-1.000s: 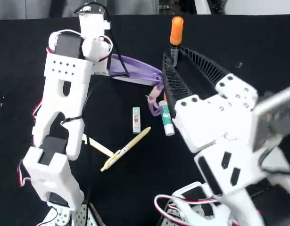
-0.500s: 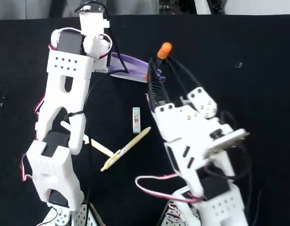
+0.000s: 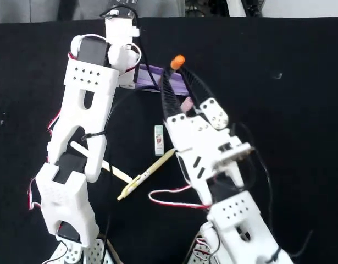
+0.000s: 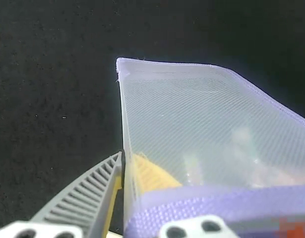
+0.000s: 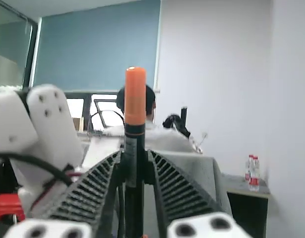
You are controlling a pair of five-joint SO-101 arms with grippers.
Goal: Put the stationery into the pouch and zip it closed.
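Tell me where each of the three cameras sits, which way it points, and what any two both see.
High view: fixed above the table, looking down; both arms show, one at the pouch, one holding the marker.
Left wrist view: on the left arm, looking along the left gripper at the pouch's mesh and the table.
Right wrist view: on the right arm, facing roughly level into the room past the right gripper and marker.
Shared: the pouch in high and left wrist; the marker in high and right wrist.
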